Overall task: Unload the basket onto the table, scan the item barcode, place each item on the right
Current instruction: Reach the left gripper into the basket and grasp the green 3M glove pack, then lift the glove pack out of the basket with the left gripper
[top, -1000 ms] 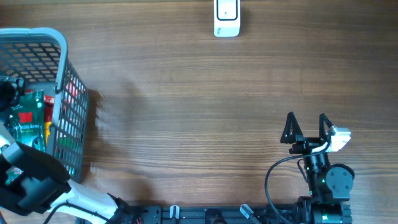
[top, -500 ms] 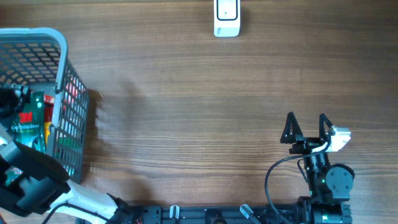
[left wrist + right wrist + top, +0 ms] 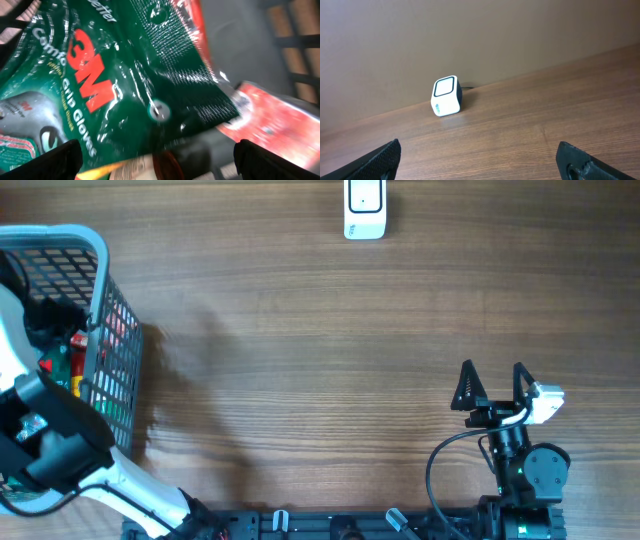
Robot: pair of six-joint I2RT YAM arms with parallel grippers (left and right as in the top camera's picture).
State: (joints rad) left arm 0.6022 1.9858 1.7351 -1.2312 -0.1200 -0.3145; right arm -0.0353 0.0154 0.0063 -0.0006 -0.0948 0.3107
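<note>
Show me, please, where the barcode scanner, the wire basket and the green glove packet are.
barcode scanner (image 3: 364,208): overhead view, on its white top face.
wire basket (image 3: 60,231): overhead view, on its grey far rim.
green glove packet (image 3: 125,95): left wrist view, on its glossy front, right of the red logo.

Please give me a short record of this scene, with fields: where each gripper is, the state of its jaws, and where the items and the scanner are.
left gripper: inside the grey basket, over the green glove pack; jaws open, gripping nothing
right gripper: over the table, far from the basket; jaws open, empty
red pack: beside the glove pack
scanner: at the table's far edge, untouched
</note>
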